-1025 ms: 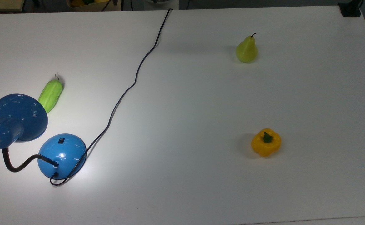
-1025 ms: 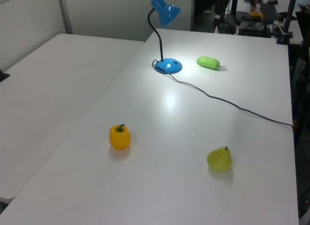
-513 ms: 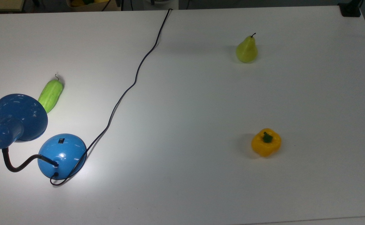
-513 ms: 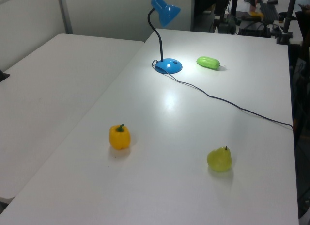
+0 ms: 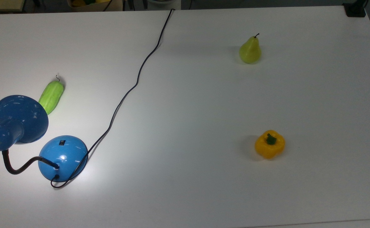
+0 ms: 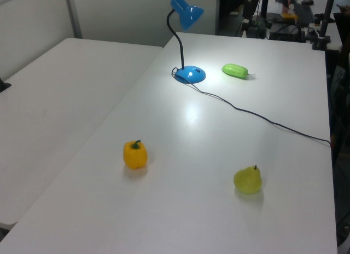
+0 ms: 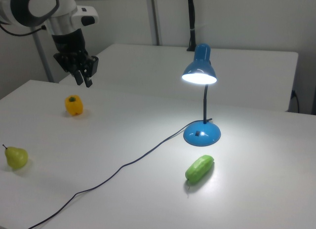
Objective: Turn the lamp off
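The blue lamp stands at the top view's lower left, with a domed base [image 5: 63, 157], a small black switch [image 5: 62, 142] and a flared shade [image 5: 20, 117]. The right view shows the shade [image 7: 199, 71] glowing over the base [image 7: 202, 133], so the lamp is lit. Its black cord [image 5: 134, 85] runs off the far table edge. In the right view my gripper [image 7: 84, 81] hangs open and holds nothing, high at the upper left. It is outside the top view and far from the lamp.
A green cucumber [image 5: 51, 96] lies beside the shade. A pear [image 5: 250, 50] and the yellow pepper [image 5: 269, 144] stand on the white table [image 5: 188, 126] at the top view's right. A second table [image 6: 54, 100] adjoins in the left view.
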Controlling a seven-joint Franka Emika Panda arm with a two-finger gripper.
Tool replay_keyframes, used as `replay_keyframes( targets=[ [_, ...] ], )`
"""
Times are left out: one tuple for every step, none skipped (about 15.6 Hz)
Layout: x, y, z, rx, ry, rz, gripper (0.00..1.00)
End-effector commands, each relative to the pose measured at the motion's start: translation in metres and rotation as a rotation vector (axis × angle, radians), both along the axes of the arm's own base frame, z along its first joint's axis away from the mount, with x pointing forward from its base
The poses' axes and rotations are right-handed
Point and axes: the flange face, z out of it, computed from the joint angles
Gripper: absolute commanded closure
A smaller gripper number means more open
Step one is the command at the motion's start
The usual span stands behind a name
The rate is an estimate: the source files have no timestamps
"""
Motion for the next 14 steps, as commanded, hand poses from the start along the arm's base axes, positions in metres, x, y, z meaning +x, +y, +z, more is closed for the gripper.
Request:
replay_keyframes(
  targets=[
    [-0.007, 0.003, 0.001, 0.001, -0.007, 0.012, 0.89],
    [-0.007, 0.003, 0.001, 0.001, -0.009, 0.019, 0.96],
    [-0.007, 0.003, 0.000, 0.001, -0.008, 0.021, 1.00],
    [-0.007, 0.003, 0.000, 0.004, -0.008, 0.018, 1.00],
    [-0.007, 0.003, -0.001, 0.005, -0.006, 0.015, 1.00],
    [-0.006, 0.001, -0.001, 0.006, -0.006, 0.006, 1.00],
    [-0.006, 0.001, -0.001, 0.007, -0.006, 0.007, 1.00],
    [-0.005, -0.001, -0.001, 0.007, -0.006, 0.008, 1.00],
    [-0.005, -0.001, -0.003, 0.006, -0.003, 0.011, 1.00],
    [-0.004, -0.001, -0.004, 0.006, -0.002, 0.011, 1.00],
    [-0.002, -0.001, -0.006, 0.007, 0.000, 0.007, 1.00],
    [-0.003, -0.002, -0.007, 0.006, 0.003, 0.007, 1.00],
    [-0.002, -0.004, -0.010, 0.006, 0.012, 0.007, 1.00],
    [-0.002, -0.006, -0.019, 0.006, 0.029, 0.007, 1.00]
  ],
)
